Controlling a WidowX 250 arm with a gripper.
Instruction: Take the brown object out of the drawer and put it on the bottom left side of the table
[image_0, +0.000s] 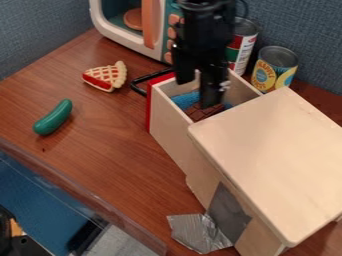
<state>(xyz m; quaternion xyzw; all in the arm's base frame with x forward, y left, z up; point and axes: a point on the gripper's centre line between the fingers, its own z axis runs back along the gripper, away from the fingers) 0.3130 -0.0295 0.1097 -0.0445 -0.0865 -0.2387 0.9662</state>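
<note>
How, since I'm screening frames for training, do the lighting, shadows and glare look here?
In the camera view, the pale box top is brightly lit, its side darker below; the crumpled silver tape catches streaky highlights; the black gripper reads very dark; the brown object sits in dimmer light inside the drawer.

**One pair, the rest mostly singles**

Cans come to two: one red-and-white can (243, 44) and one yellow-and-blue can (274, 70). There is one pie slice (105, 76), one green pickle (53, 117), one toy microwave (123, 37) with one brown disc (133, 18) inside, one wooden cabinet (270, 155) and one open drawer (170, 132). The drawer holds one brown object (200, 111); how many blue pieces (186, 100) lie there cannot be told. One claw (198, 92), one surface (113, 155).
</note>
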